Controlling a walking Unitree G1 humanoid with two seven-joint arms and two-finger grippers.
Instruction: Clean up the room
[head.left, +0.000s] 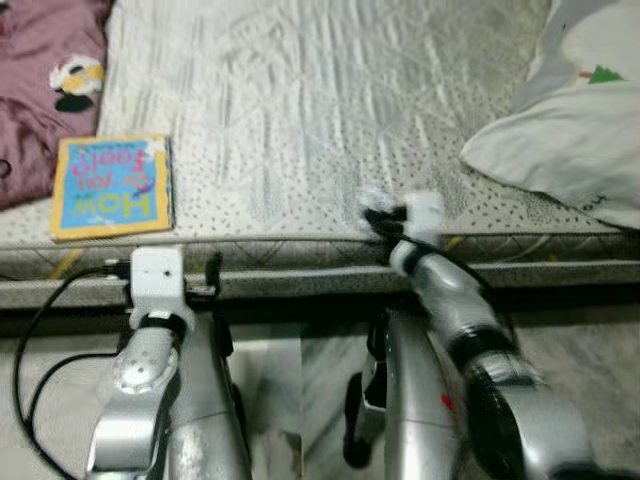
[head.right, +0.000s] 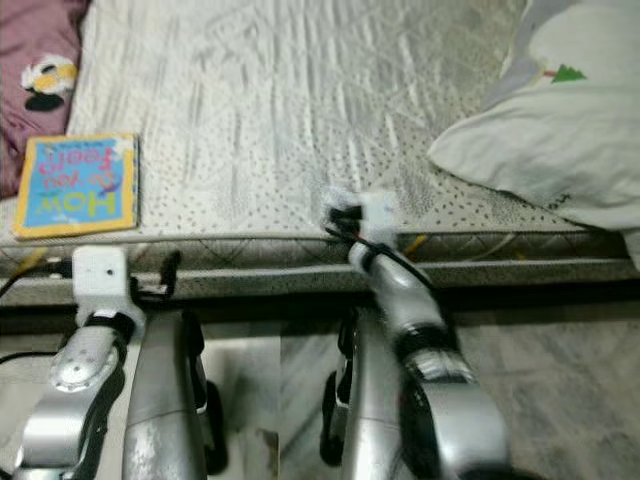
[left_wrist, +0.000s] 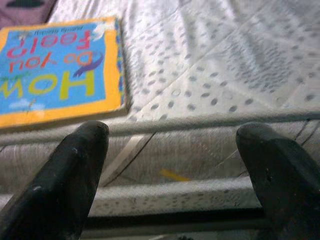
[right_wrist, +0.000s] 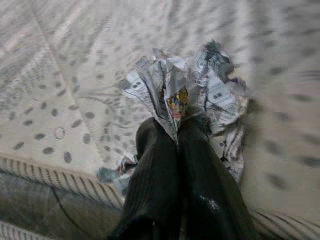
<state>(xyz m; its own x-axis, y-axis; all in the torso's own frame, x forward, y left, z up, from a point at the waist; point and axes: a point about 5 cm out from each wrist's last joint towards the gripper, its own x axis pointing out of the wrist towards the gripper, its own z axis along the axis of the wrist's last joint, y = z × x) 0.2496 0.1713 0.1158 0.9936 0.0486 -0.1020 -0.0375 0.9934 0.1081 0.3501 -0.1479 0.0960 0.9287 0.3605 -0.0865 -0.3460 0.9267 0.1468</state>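
crumpled paper: light, soft, crushable; pinched by a fold at the tips of the right gripper, clenched on it. left gripper is spread, unladen; book lies just beyond it.

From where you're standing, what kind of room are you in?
Most likely a bedroom: a wide mattress under a grey dotted quilted cover, a plump white pillow on it, and a yellow-edged blue children's book near its edge. The right pincer pinches a crumpled printed paper.
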